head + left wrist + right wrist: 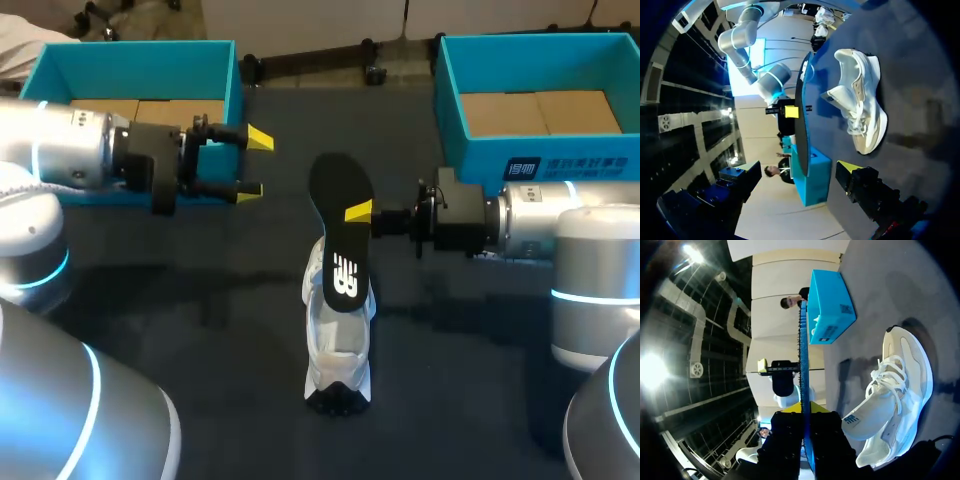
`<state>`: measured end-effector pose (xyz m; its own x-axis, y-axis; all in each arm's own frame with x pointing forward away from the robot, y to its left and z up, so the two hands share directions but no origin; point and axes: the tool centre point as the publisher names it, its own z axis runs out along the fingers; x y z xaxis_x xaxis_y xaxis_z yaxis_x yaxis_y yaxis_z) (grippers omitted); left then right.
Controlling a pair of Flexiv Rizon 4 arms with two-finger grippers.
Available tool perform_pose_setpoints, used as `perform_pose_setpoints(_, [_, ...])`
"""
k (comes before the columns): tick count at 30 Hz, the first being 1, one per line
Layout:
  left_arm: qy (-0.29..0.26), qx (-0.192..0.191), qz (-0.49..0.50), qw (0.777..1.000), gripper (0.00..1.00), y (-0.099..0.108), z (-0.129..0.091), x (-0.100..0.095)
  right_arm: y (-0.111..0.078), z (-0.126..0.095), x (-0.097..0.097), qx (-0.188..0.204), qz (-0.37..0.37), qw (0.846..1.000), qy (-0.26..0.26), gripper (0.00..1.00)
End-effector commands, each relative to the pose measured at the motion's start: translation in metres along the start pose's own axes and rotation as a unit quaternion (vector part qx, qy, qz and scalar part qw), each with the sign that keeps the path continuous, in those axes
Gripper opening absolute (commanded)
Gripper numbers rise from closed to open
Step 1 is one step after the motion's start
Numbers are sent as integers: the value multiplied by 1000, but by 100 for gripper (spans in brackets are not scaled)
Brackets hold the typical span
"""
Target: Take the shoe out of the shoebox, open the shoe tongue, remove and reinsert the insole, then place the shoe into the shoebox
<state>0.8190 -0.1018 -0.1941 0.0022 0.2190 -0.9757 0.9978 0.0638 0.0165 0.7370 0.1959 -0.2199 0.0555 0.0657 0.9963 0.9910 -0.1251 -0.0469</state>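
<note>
Our right pincer (358, 212) is pinching the black insole (340, 235) at its long edge. In the right wrist view the insole (803, 355) runs edge-on straight out between the two yellow tips of that pincer (804, 412), with both of them pressed against it. The insole is held up off the dark surface (200, 320), over the front part of the white shoe (338, 350). We cannot tell from these views whether its lower end touches the shoe.

Our left pincer (255, 163) is spread wide and holds nothing. It hangs in front of the left shoebox (140, 60), well apart from the shoe and the insole.

The shoe rests on the surface between our two arms, near the middle and outside both boxes. The right wrist view shows the shoe (895, 400) with loose laces and the tongue (854, 421) lifted away from the opening. The right shoebox (540, 160) stands just behind our right arm. Both boxes show only bare cardboard floors in the head view.

As we judge it, the shoe is out, the tongue is opened and the insole is removed. Left to do is sliding the insole back into the shoe and seating it flat. After that we must lift the shoe into a shoebox. We put the task at a little past halfway.
</note>
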Motion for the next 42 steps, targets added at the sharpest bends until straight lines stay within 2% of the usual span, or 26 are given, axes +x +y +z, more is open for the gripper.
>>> perform_pose_setpoints(1, [-17,-2,2,1000,100,-1,1,3,-1,2,0,-1,0,1000,-1,0])
perform_pose_setpoints(4, [-17,-2,2,1000,100,-1,1,3,-1,2,0,-1,0,1000,-1,0])
perform_pose_setpoints(10, [-10,-1,-44,999,100,-8,24,10,-1,2,0,-1,0,1000,-1,0])
perform_pose_setpoints(21, [-49,30,-65,996,100,-15,62,20,-1,2,0,-1,0,1000,-1,0])
perform_pose_setpoints(26, [-46,24,-63,997,100,-20,79,20,-1,2,0,-1,0,1000,-1,0])
perform_pose_setpoints(33, [-58,30,-60,996,100,-31,89,16,-1,2,0,-1,0,1000,-1,0])
perform_pose_setpoints(42, [-58,29,-65,996,100,-34,93,19,-3,7,-3,4,-4,1000,-3,0])
